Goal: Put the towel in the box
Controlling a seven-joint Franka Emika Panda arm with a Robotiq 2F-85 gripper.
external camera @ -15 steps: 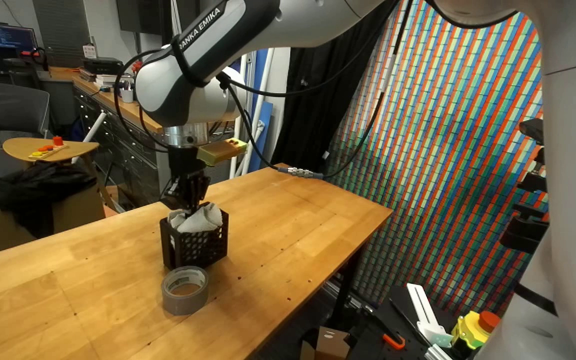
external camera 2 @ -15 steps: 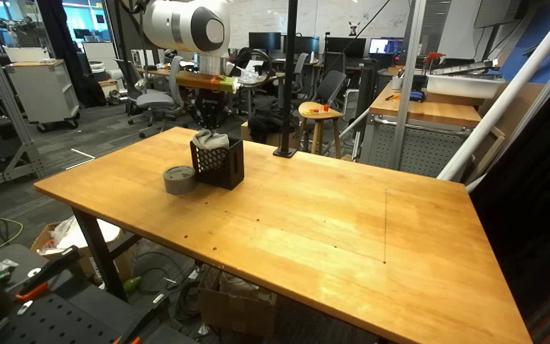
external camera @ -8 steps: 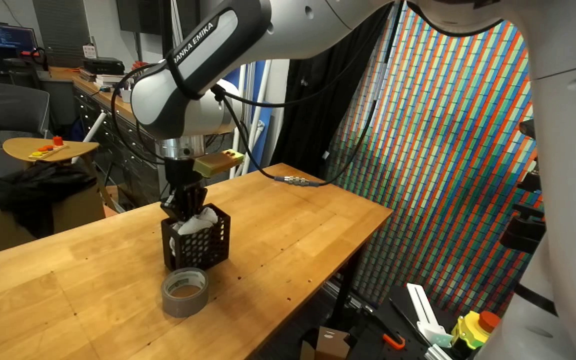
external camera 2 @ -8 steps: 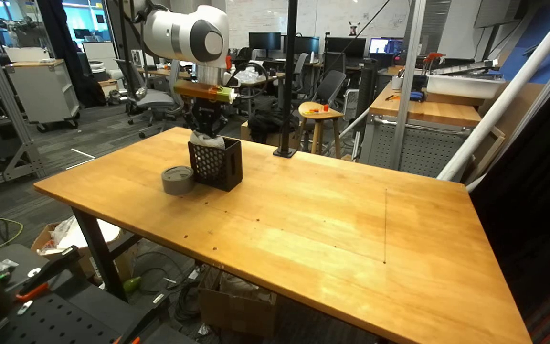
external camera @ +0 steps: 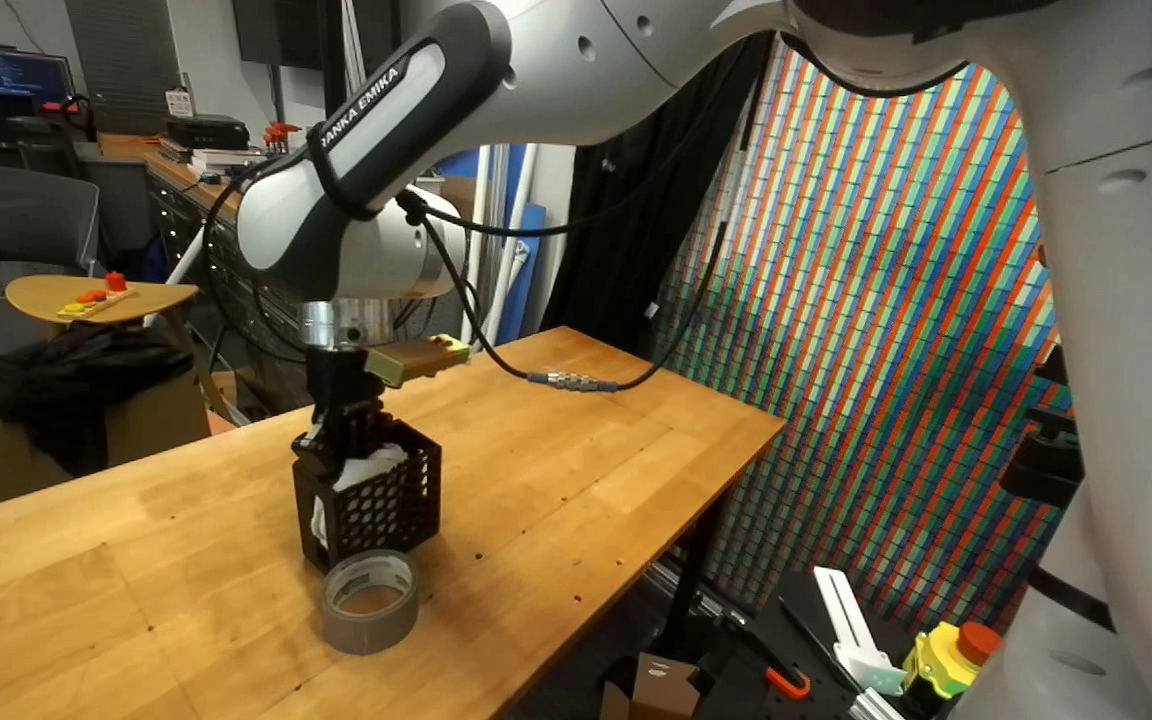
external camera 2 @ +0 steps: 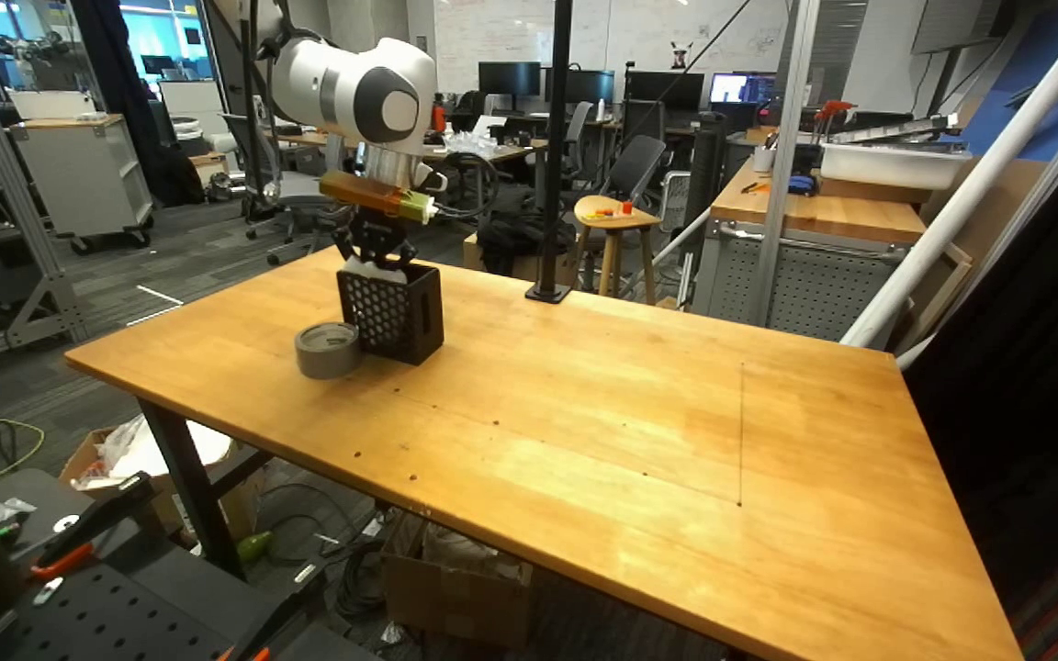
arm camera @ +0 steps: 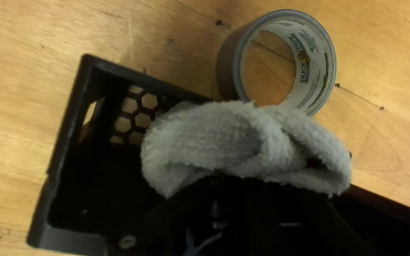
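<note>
Wooden tabletop [external camera 2: 630,441], honeycomb-walled black box [external camera 2: 400,317], fluffy grey towel [arm camera: 205,142] partly inside, pinched in the tool [external camera 2: 377,255]

Your towel [arm camera: 205,142]: grey, plush, bunched partly inside the box [external camera 2: 411,317], folds showing above its rim. You have the box upright, black, honeycomb-walled, left of centre in an exterior view.

In an exterior view, the box [external camera: 386,512] stands on the table [external camera: 556,470] with the tape roll [external camera: 369,630] right before it; whether the two touch cannot be told. The towel [arm camera: 219,138] sits in the mouth of the box, toward the right in the wrist view, and the gripper [external camera: 344,458] is over it, directly above the box.
</note>
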